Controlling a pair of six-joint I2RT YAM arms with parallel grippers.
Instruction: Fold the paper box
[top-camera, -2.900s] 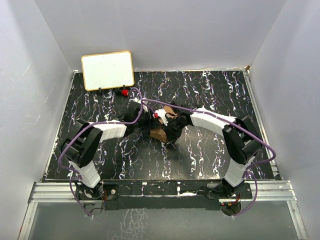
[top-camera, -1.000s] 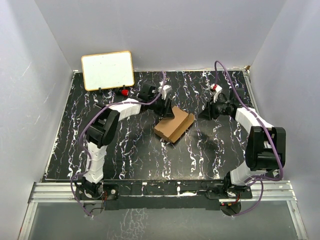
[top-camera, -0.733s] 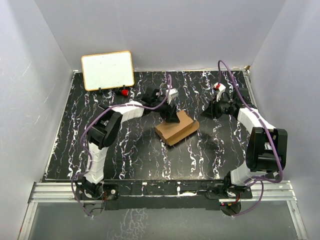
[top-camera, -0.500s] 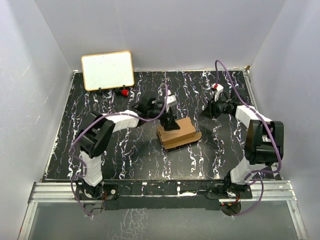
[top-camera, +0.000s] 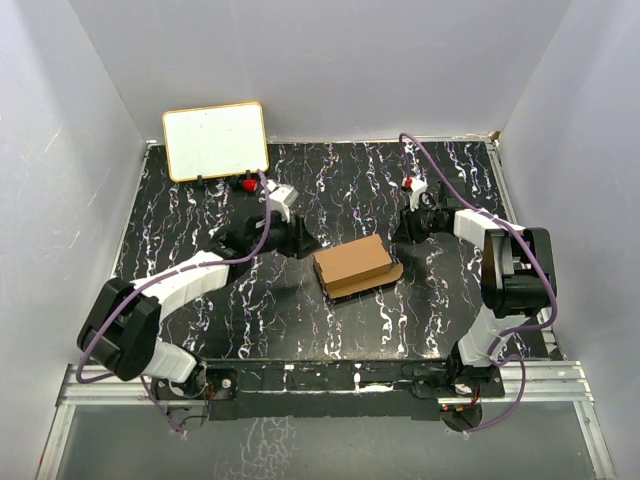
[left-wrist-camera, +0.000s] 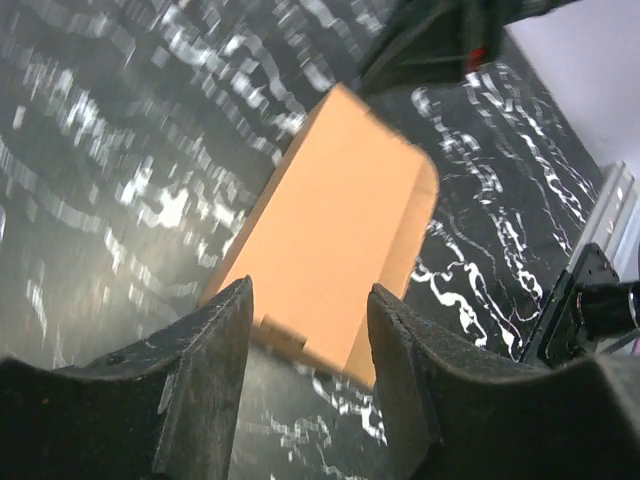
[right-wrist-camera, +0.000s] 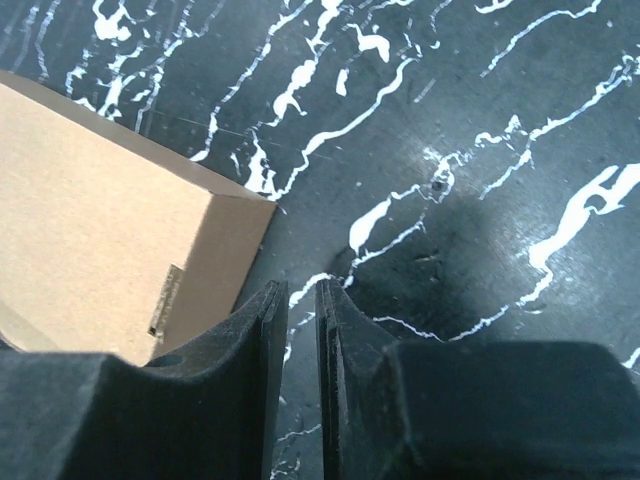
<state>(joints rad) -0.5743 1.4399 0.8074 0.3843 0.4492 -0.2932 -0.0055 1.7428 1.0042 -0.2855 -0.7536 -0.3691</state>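
Observation:
The paper box (top-camera: 355, 266) is a small brown cardboard carton lying flat in the middle of the black marbled table, with one rounded flap sticking out at its right end. My left gripper (top-camera: 300, 241) is open and empty, a little to the left of the box and apart from it. In the left wrist view the box (left-wrist-camera: 340, 225) lies beyond the gripper (left-wrist-camera: 308, 300). My right gripper (top-camera: 400, 233) is shut and empty, just off the box's far right corner. In the right wrist view the box (right-wrist-camera: 100, 210) lies to the left of the gripper (right-wrist-camera: 298, 292).
A white board with a tan frame (top-camera: 215, 140) leans at the back left, with a small red thing (top-camera: 245, 184) at its foot. Grey walls enclose the table on three sides. A metal rail (top-camera: 320, 380) runs along the near edge.
My left gripper has risen clear of the box. The box has settled flat at the table's middle. My right gripper has moved right, away from the box.

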